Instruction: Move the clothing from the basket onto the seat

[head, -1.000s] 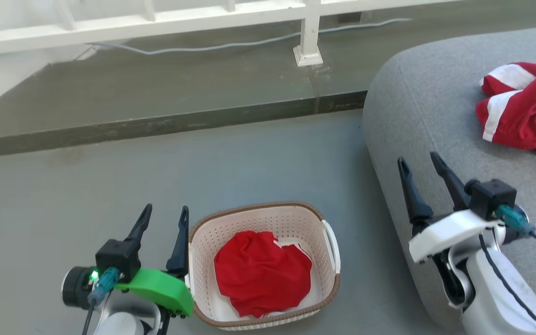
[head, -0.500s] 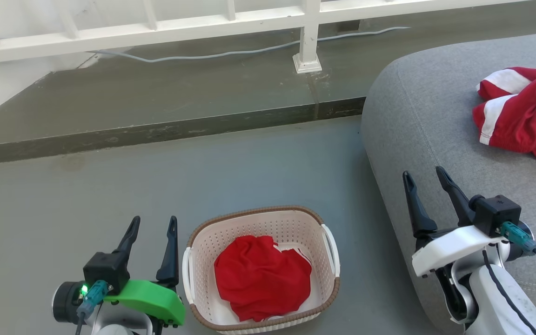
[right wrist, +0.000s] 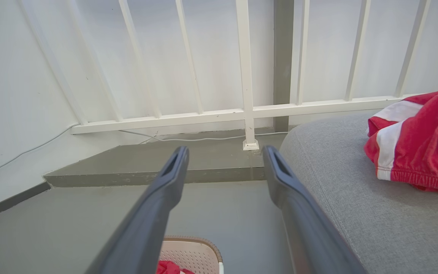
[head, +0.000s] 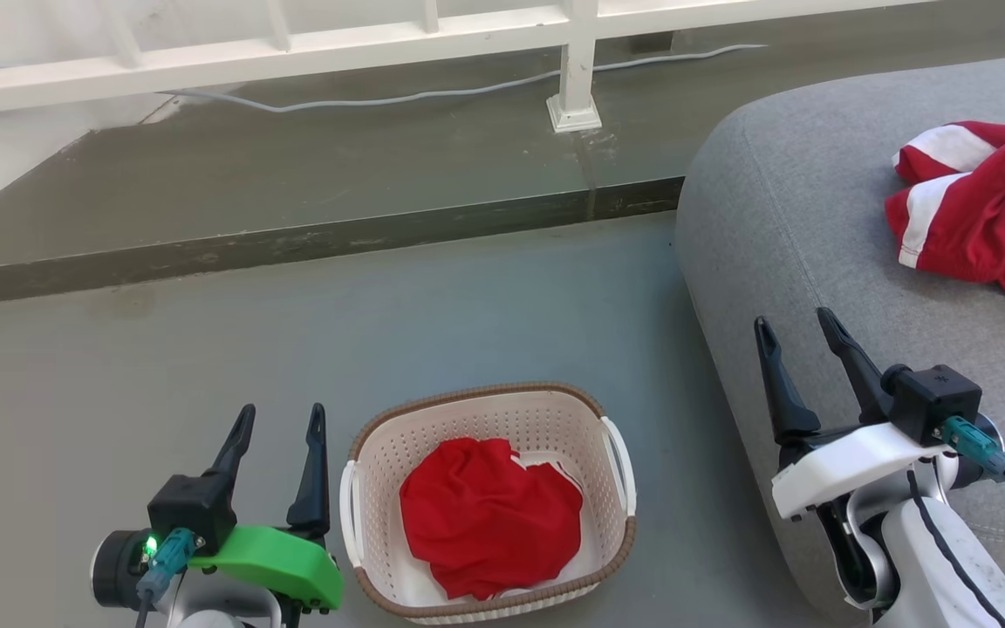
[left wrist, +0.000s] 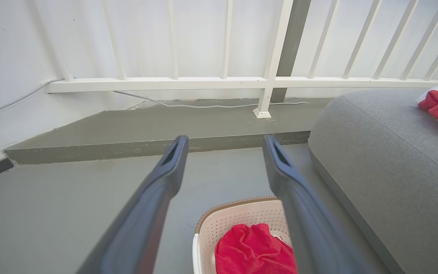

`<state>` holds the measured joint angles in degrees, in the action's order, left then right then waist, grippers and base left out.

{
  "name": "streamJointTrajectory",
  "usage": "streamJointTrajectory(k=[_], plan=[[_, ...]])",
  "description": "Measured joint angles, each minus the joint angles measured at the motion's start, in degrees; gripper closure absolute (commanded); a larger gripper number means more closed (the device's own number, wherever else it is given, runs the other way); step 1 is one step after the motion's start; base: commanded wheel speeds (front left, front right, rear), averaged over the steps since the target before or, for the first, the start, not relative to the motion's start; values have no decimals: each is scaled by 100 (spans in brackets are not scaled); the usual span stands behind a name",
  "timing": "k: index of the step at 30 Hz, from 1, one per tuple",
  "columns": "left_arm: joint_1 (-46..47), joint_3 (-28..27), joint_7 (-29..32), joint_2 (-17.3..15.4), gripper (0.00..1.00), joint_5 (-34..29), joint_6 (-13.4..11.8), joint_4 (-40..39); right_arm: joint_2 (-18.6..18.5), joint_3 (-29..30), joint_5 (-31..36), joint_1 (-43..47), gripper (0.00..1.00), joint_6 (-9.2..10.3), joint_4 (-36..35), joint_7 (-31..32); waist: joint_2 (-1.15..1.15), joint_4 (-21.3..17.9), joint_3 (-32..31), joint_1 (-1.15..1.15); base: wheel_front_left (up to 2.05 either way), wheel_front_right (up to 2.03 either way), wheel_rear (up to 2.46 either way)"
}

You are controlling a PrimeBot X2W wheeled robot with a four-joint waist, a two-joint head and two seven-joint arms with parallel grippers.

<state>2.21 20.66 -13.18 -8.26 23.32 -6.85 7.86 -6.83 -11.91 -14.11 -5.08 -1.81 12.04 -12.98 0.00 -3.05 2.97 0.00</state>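
Your left hand (head: 283, 407) is sitting at the lower left of the head view. Its two dark fingers (head: 314, 471) are pointing up, spread apart, gripping nothing. A green wrist cover (head: 276, 563) is showing behind them, beside a small glowing green light (head: 152, 547). Your right hand (head: 792, 317) is sitting at the lower right, its fingers likewise parted and empty, mounted on a white wrist cover (head: 843, 458) and a pale forearm (head: 947, 567). Each wrist view is showing its own fingers splayed wide.

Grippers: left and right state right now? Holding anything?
Left gripper: open, holding nothing, beside the basket.
Right gripper: open, holding nothing, by the edge of the seat.
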Motion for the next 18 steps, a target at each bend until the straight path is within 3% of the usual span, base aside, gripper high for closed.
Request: streamJointTrajectory(k=[18], plan=[[-77,-22,30,23,0,-83,-23,-115,-5,4,-5,99,0,60,-292,119,0,-41,105,0,0,0,0]])
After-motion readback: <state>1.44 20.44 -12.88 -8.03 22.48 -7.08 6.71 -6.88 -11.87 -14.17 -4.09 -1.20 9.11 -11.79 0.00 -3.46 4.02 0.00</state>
